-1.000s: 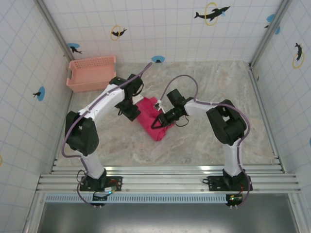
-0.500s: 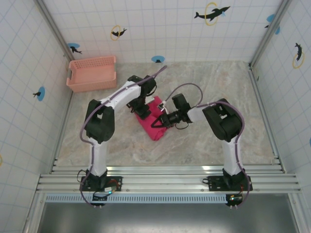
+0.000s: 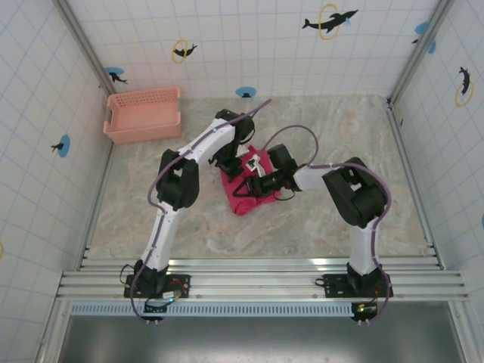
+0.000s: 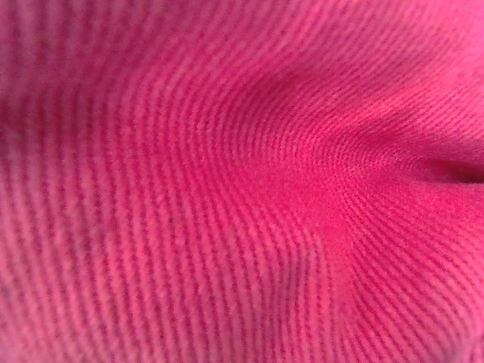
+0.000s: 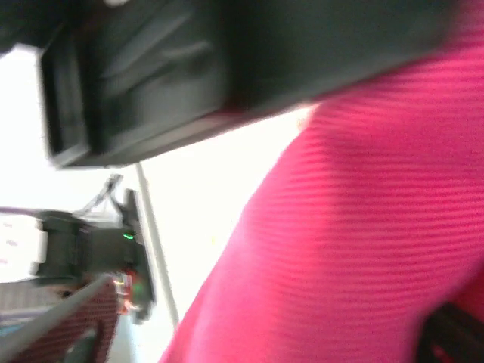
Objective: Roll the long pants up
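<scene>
From the top external view, the long pants, bright pink-red soft cloth trousers, lie gathered into a compact bundle near the middle of the marbled tabletop. They are well apart from the pale salmon plastic lattice basket in the far left corner. The left end effector is at the far end of the bundle and the right end effector presses in from the right flank, both touching cloth. The roll looks only just begun, at the near end, and loose. To do this step well, I judge that one arm should pin the finished turns while the other tucks the free edge under. Pressure should be even across the width so the bundle does not skew or spring open. The right end effector is spread open, but how far the left one is spread cannot be told from here.

At the left wrist, ribbed pink-red fabric sits right up against the lens, with a soft crease at the right. No fingers are visible, so whether this end effector is parted or closed on cloth cannot be told.

At the right wrist, a blurred dark casing crosses the top and a swell of the same fabric rises beside it. This end effector is open, but exactly how wide, and whether it has hold of anything, cannot be told.
</scene>
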